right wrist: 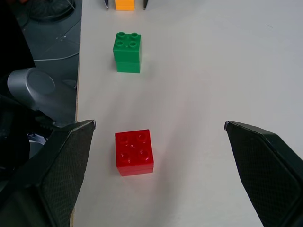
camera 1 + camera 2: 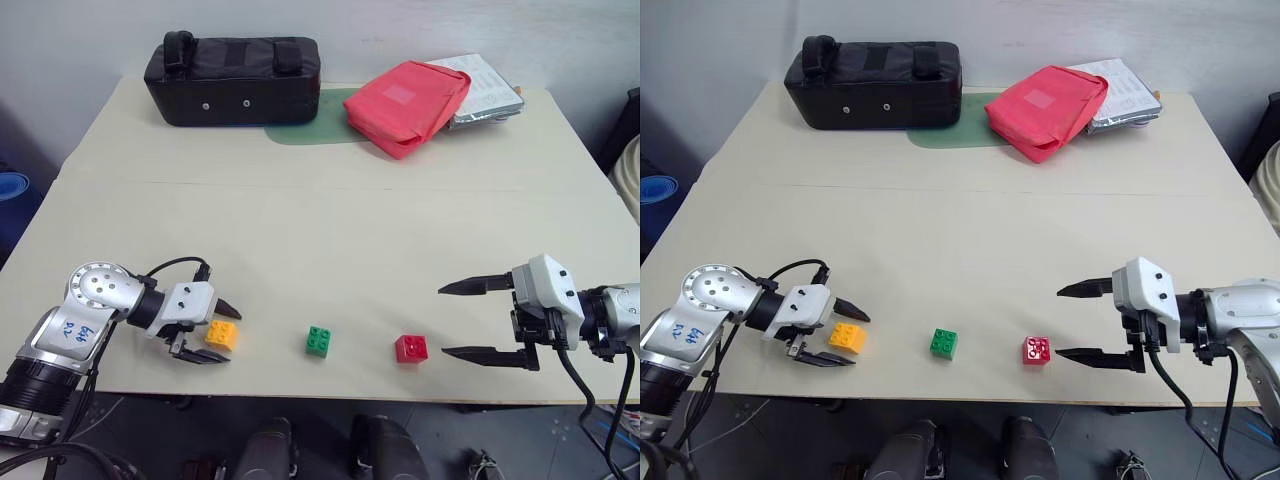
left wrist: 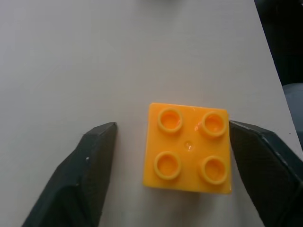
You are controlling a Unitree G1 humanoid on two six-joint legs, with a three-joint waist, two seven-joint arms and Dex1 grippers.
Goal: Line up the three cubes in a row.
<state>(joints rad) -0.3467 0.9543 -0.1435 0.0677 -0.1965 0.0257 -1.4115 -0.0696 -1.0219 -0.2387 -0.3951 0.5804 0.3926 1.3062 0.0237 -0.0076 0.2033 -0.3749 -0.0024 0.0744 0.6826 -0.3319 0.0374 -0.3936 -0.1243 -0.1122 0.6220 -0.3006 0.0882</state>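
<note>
near edge of tabletop (image 2: 330, 250): three cubes in a row | left cube (image 2: 222, 334) between left pincer (image 2: 221, 333) fingers | middle cube (image 2: 319, 341) | right cube (image 2: 411, 348) left of right pincer (image 2: 459, 320) | far edge: bag (image 2: 234, 78), pouch (image 2: 408, 104)

A pale beige tabletop (image 2: 320, 250) carries everything. Near its front edge three studded bricks sit in a loose row, well apart from each other: an orange-yellow brick (image 2: 221, 334) at the left, a green brick (image 2: 319, 341) in the middle and a red brick (image 2: 411, 348) at the right. Along the far edge lie a black zippered case (image 2: 233, 79), a flat green mat (image 2: 312, 130) partly under it, a red pouch (image 2: 407, 105), and beneath the pouch a silvery packet (image 2: 487, 92)
</note>
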